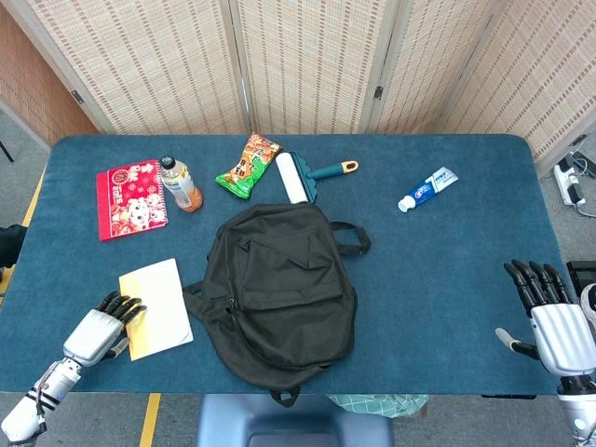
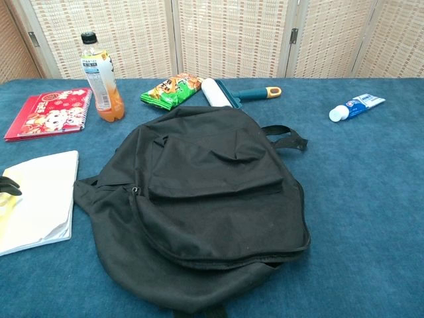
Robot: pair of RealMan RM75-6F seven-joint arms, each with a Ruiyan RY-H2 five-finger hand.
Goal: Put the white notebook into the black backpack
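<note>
White notebook (image 1: 156, 294) lies under my left hand (image 1: 96, 332) fingertips, ungripped; next I must clasp it; backpack (image 1: 279, 289) unzipped.

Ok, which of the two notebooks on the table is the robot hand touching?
The white notebook, at the near left beside the black backpack; the left robot hand rests on its edge. The red notebook lies untouched farther back.

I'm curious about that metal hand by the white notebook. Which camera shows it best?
The head view: the whole left hand shows, its fingertips at the white notebook. In the chest view only dark fingertips peek in at the left edge over the notebook.
</note>
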